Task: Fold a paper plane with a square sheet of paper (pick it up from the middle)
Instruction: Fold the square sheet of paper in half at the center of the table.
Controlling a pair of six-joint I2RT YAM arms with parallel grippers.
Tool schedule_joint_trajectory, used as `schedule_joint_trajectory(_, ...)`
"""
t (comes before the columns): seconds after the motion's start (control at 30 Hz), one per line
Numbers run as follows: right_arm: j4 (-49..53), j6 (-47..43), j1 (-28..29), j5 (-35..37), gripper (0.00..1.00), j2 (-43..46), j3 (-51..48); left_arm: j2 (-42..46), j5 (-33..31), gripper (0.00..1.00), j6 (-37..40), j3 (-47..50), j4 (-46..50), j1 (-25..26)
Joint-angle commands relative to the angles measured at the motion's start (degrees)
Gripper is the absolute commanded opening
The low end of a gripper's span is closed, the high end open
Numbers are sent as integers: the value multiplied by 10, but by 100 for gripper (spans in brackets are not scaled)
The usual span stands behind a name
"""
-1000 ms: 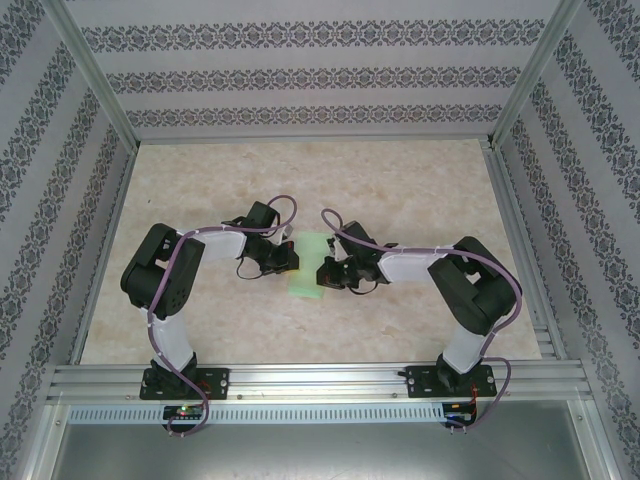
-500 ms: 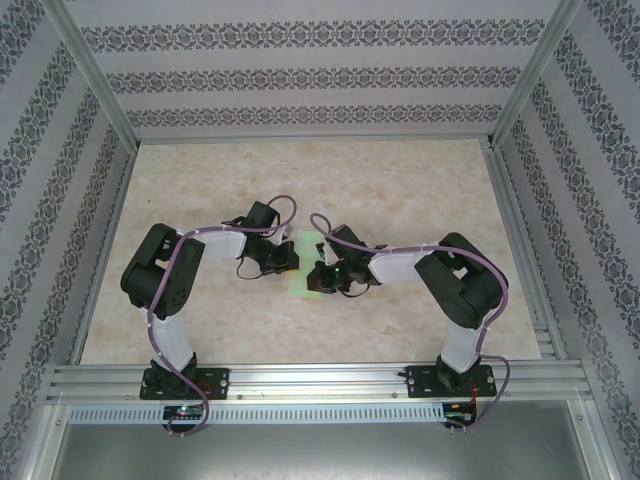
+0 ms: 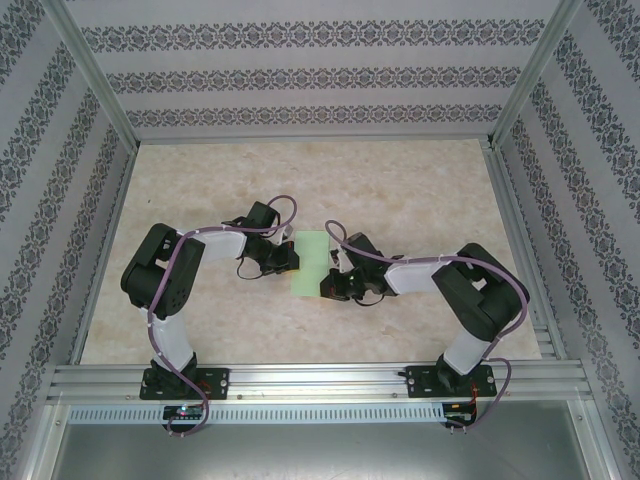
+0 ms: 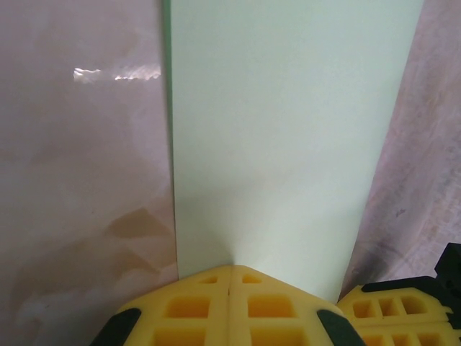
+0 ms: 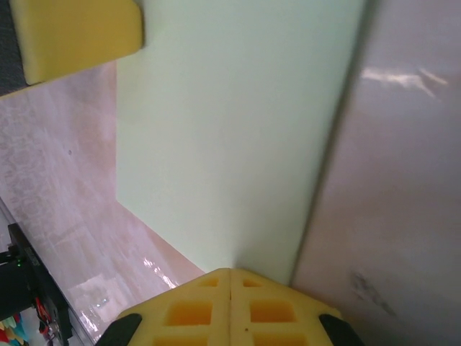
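The pale green sheet of paper [image 3: 312,262] lies flat on the table as a narrow rectangle, longer than wide. My left gripper [image 3: 292,262] is shut, its yellow tips [image 4: 230,270] resting on the sheet's [image 4: 288,144] left long edge. From the opposite side, my right gripper [image 3: 328,287] is also shut, its tips [image 5: 230,272] set on the sheet [image 5: 230,130] near its front right corner. No jaw gap shows on either one. A yellow finger of the other gripper [image 4: 392,310] [image 5: 72,36] appears in each wrist view.
The marbled beige tabletop [image 3: 420,190] stretches around the paper. Aluminium rails [image 3: 300,380] frame it at the front and sides, with patterned walls behind. Both arm bases [image 3: 180,380] [image 3: 460,378] sit at the near edge.
My right gripper slid left across the paper, then came back right and toward the near edge, uncovering more of the sheet. The left gripper has stayed in place.
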State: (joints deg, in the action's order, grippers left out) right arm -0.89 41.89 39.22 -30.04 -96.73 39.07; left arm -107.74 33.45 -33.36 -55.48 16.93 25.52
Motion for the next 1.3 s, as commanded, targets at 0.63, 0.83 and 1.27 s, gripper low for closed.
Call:
schedule_joint_trajectory(0.63,44,-16,-7,15,0,-80,101,-78,-145,0,-3,50,81,8)
schedule_joint_trajectory(0.83,51,-25,-14,18,0,-60,36,-78,-146,0,-3,50,81,7)
schedule_joint_trajectory(1.27,66,-8,-32,53,0,67,28,-50,-111,0,17,9,86,8)
